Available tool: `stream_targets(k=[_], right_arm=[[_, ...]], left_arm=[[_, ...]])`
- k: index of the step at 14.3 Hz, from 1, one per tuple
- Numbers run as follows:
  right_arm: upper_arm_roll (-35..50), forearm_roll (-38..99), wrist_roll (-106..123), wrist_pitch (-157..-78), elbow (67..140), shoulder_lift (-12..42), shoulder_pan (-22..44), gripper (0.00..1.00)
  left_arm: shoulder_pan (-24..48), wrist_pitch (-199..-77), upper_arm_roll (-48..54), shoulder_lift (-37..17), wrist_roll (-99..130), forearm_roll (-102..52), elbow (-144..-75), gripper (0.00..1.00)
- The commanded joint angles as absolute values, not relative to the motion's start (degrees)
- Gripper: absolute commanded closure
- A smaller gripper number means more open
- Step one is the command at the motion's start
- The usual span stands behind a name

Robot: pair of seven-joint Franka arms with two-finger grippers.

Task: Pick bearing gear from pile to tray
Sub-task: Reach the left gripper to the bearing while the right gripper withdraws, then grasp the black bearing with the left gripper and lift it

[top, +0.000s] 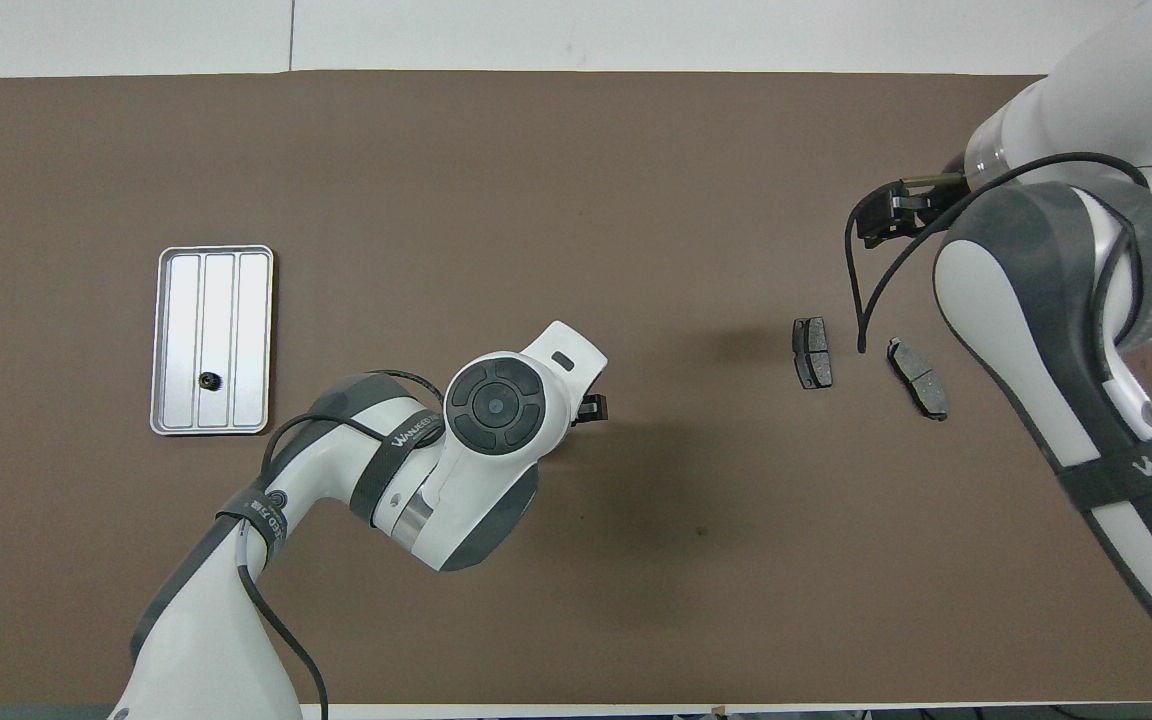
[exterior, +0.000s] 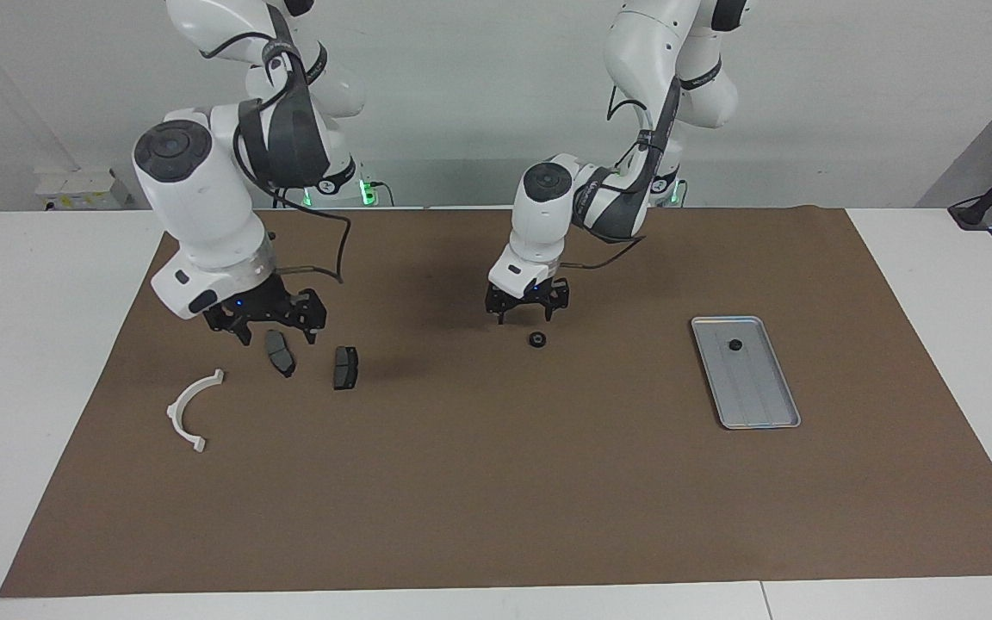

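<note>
Near the middle of the brown mat [exterior: 496, 482], the left gripper [exterior: 527, 311] hangs low with its fingers spread and empty, just on the robots' side of a small black bearing gear [exterior: 536, 339] that lies alone on the mat. To take it cleanly, the gripper would likely need to shift a little away from the robots until the piece sits squarely between the fingers, then drop straight down and close gently, since so small and round a part looks apt to roll or squirt aside. The gear appears as a squat black ring with a darker centre. Toward the left arm's end lies the tray [exterior: 784, 405], silver-grey and low-rimmed, one black gear [exterior: 734, 345] already in it. At the right arm's end the right gripper [exterior: 276, 323], fingers apart and holding nothing, moves high up beyond two brake pads [exterior: 280, 353], with the white arc [exterior: 189, 412] farther out
</note>
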State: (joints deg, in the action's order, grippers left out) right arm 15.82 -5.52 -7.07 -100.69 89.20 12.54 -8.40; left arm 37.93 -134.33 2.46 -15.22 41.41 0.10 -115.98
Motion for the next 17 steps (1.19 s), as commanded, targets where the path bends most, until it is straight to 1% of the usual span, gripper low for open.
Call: stream_targets(k=[1,3,6,9,12,14,17], right_arm=[[14.7,-4.4,-0.9,-97.7,93.3,5.4,-10.1,0.00],[13.5,-4.5,2.5,-96.7,93.4,3.0,-10.1,0.00],[13.0,-4.3,2.8,-92.5,93.3,-0.5,-10.1,0.00],[12.8,-4.0,2.5,-90.0,93.3,-2.9,-9.1,0.00],[12.6,-3.1,0.8,-87.6,93.3,-4.0,-9.1,0.00],[12.3,-2.7,0.6,-87.5,93.2,-3.9,-9.1,0.00],[12.1,2.3,-3.1,-87.6,92.9,-3.8,-9.1,0.00]], left_arm=[[35.7,-135.9,2.3,-15.6,40.5,2.2,-116.2,0.00],[35.5,-136.8,2.3,-16.0,40.3,2.3,-116.2,0.00],[34.9,-138.2,2.3,-16.7,40.0,2.3,-116.3,0.00],[35.2,-137.6,2.3,-16.6,40.3,2.3,-116.6,0.00],[35.2,-137.9,2.3,-16.7,40.2,2.3,-116.7,0.01],[35.4,-138.1,2.3,-16.7,40.3,2.3,-117.2,0.01],[35.7,-138.2,2.3,-16.7,40.6,2.3,-117.6,0.01]])
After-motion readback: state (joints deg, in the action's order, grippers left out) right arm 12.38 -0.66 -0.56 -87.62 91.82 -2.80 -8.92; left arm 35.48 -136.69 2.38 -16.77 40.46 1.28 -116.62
